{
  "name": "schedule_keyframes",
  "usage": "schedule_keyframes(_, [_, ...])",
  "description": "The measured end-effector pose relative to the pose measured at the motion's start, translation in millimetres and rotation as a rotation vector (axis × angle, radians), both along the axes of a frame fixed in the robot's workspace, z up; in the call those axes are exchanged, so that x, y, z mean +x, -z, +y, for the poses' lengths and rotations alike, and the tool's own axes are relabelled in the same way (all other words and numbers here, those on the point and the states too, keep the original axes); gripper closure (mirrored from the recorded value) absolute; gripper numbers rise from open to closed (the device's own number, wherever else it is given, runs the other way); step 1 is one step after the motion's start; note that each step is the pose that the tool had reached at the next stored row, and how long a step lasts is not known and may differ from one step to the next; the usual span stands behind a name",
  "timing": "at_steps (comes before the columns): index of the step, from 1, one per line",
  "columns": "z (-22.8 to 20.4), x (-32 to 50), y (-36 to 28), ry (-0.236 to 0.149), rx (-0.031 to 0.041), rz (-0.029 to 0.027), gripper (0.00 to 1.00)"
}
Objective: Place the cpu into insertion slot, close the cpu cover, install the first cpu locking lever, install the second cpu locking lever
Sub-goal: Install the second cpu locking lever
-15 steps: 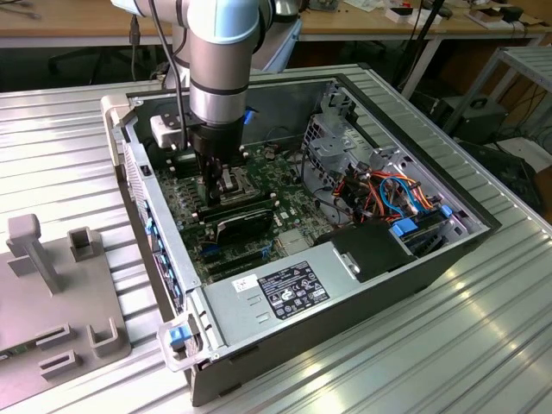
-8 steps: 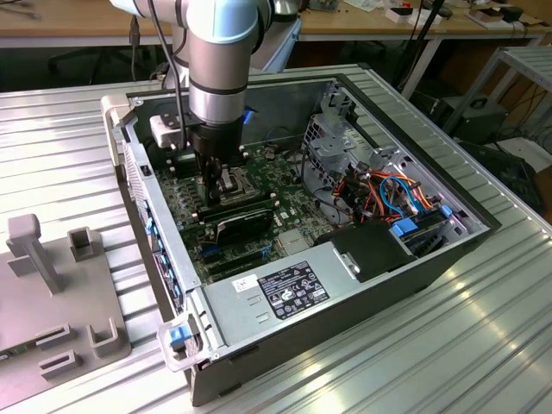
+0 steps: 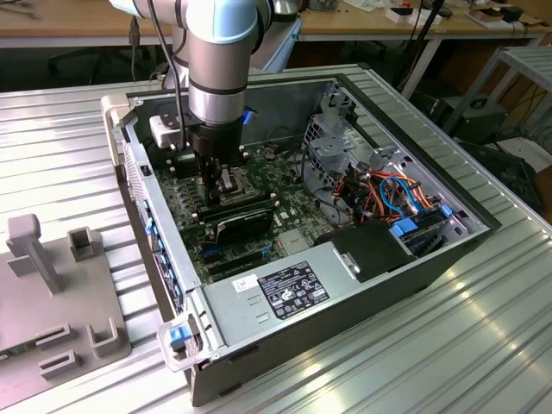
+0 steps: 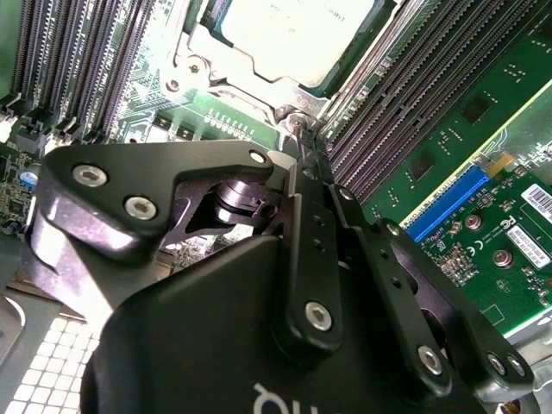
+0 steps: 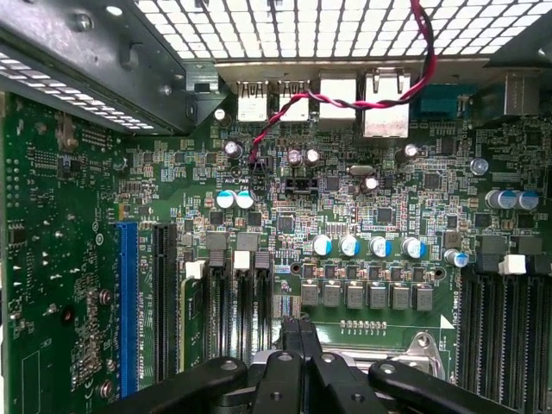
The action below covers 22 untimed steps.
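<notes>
Black metal linkages of the gripper (image 4: 302, 142) crowd the near part of the second wrist view, and its two narrow fingers (image 4: 307, 185) are pressed together into one thin blade with no gap showing between them. The tips come down right at the corner of the cpu cover (image 4: 226, 53), a silver frame lying flat and closed, beside a round screw head at that corner. Inside the frame's cut-out sits the cpu (image 4: 297, 26), its pale grey metal top level in the insertion slot (image 4: 259, 82), whose thin metal rim is just visible at the frame's edge. Long dark memory slots (image 4: 388, 112) run close along one side of the socket, and another bank (image 4: 78, 60) lines the opposite side, so the fingers work in a narrow channel with green board on both flanks. A blue card connector (image 4: 448, 203) lies further out past the near bank. In the first wrist view the gripper's knuckles (image 5: 297, 379) sit low, with the green motherboard (image 5: 379, 216) stretching away past rows of capacitors to the rear ports and a twisted red-and-black wire (image 5: 345, 103). In the exterior view the grey arm (image 3: 217, 73) drops straight down into the open computer case (image 3: 285, 293), well inside its metal walls, with a drive cage (image 3: 332, 138) towards that view's right and a ribbed metal table (image 3: 405, 362) around the case.
</notes>
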<state>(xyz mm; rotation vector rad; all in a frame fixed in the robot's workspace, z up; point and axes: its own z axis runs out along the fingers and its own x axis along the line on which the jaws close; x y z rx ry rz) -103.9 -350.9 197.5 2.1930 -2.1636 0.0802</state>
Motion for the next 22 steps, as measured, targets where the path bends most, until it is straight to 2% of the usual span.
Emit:
schedule_keyframes(1, [0.5,0.4,-1.1,0.000,-0.0017,0.0013,0.89])
schedule_keyframes(7, [1.5,0.7,-6.5,0.000,0.0012,-0.0029,0.89])
schedule_keyframes(9, [1.6,0.7,-9.1,0.000,-0.0023,-0.0023,0.89])
schedule_keyframes(14, [1.5,-1.8,-9.0,0.000,-0.0035,-0.0019,0.89])
schedule_keyframes(22, [1.5,-3.3,-5.3,0.000,-0.0035,-0.0018,0.89])
